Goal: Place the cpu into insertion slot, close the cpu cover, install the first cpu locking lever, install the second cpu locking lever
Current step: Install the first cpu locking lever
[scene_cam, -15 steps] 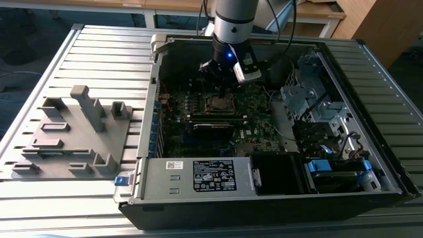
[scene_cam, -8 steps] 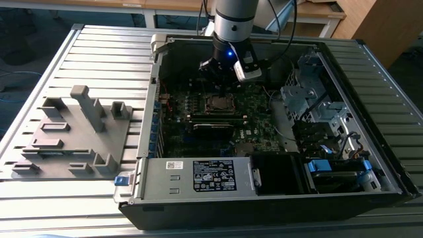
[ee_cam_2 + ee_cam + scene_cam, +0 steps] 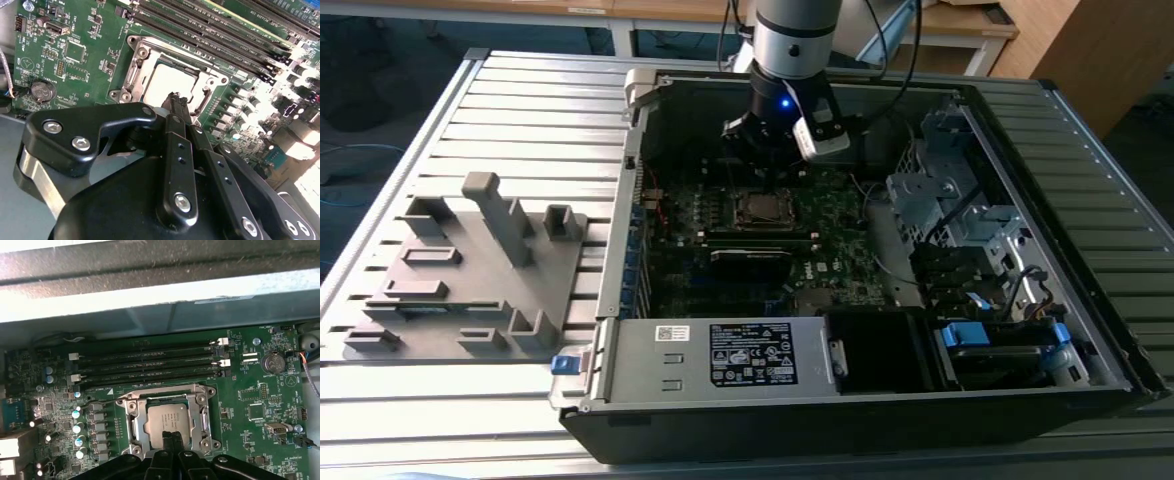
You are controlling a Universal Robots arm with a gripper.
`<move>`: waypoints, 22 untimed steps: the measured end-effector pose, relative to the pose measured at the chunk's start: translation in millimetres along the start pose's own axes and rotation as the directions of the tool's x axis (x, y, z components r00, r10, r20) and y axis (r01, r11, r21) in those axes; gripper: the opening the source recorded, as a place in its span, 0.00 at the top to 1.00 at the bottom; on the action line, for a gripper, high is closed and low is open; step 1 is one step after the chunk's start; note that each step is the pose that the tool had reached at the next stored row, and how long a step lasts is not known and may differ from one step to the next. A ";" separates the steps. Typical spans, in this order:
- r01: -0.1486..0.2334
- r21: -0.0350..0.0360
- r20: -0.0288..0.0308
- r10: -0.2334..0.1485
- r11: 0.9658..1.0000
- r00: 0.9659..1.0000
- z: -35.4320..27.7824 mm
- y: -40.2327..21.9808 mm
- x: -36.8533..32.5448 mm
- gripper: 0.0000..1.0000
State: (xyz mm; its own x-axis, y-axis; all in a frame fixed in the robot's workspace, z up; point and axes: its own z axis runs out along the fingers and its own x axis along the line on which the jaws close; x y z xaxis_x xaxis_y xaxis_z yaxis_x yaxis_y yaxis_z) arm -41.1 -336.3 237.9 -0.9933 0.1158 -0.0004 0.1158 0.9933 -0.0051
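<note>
1. The gripper hangs just over the cpu, its fingers pressed together and holding nothing.
2. The cpu sits flat in the insertion slot on the motherboard.
3. The cpu cover lies flat around it.

One cpu, one cpu cover, one gripper, several long black memory slots (white clips at the ends), one coin battery, one computer case.
</note>
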 end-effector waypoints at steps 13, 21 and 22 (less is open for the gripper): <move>0.000 0.000 0.000 0.000 1.000 1.000 -0.5 -0.5 3.7 0.89; 0.000 0.000 0.003 0.000 1.000 1.000 -0.5 -1.1 9.4 0.89; 0.000 0.000 0.003 0.000 1.000 1.000 -0.5 -1.2 10.1 0.89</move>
State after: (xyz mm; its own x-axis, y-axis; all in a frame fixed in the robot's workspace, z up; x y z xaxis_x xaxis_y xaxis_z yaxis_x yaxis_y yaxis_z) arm -51.2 -336.3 238.5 -0.9933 0.1158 -0.0032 0.1158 0.9933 -0.0050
